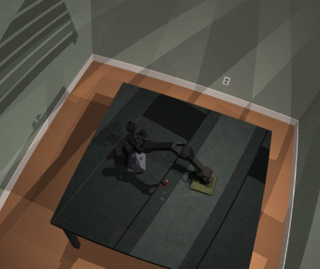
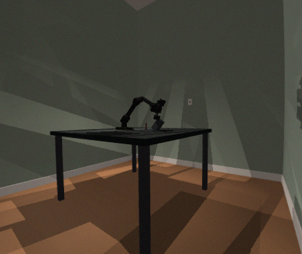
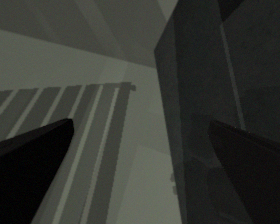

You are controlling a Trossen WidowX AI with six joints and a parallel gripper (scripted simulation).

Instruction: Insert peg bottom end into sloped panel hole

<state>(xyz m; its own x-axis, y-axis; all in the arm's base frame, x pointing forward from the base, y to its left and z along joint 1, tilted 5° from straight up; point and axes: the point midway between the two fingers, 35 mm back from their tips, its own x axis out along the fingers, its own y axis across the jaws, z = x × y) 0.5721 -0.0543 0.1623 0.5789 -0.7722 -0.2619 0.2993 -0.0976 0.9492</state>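
The small red peg (image 1: pixel 166 183) (image 2: pixel 146 126) stands upright on the table, between the arm's base and the grey-violet sloped panel (image 1: pixel 136 165) (image 2: pixel 158 124). A small dark spot shows on the panel's face in the top view; its shape is too small to tell. My gripper (image 1: pixel 135 130) (image 2: pixel 160 110) (image 3: pixel 142 126) is open and empty. It hangs above the panel and beyond it as seen from the base, well away from the peg. In the wrist view the two dark fingers are wide apart, with neither peg nor panel between them.
The arm stands on a yellow-green base plate (image 1: pixel 202 188). The dark table (image 1: pixel 156 226) (image 2: pixel 103 134) (image 3: pixel 261 60) has its edge running past the fingers in the wrist view. Walls with striped shadows stand beyond it.
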